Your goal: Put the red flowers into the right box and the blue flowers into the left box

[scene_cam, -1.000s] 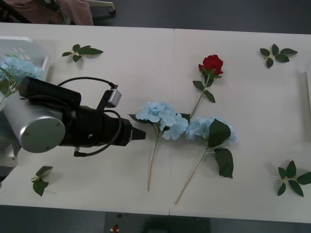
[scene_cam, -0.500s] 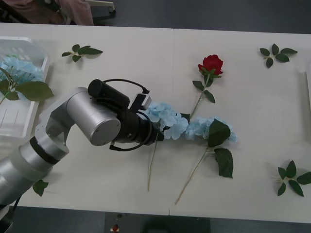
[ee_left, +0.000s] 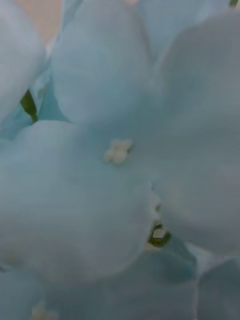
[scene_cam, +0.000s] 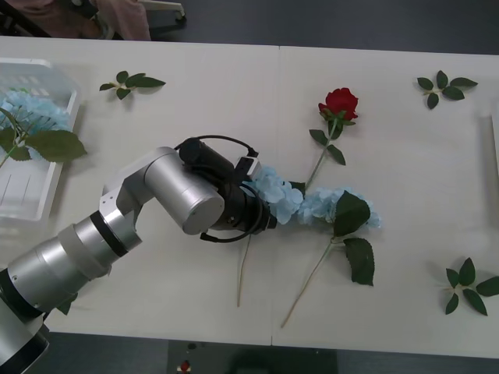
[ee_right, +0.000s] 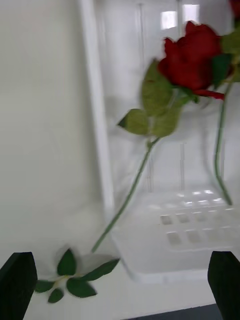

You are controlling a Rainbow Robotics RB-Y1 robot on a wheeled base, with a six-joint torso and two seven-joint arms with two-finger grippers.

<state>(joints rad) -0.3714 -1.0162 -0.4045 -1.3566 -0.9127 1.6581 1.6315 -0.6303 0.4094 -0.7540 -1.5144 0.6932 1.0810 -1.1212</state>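
Two pale blue flowers [scene_cam: 312,204] lie touching mid-table.

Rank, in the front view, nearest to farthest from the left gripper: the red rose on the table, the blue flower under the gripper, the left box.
1. Blue flower, right under the left gripper.
2. Red rose, beyond it, toward the right.
3. Left box, at the far left edge.

The left arm stretches from the lower left corner of the front view toward the middle, its silver forearm angled up and rightward and its black wrist pointing right — a cable loops over the wrist. The left hand [scene_cam: 269,209] sits at the arm's far end. The right hand [ee_right: 120,280] has its two black fingers spread wide apart.
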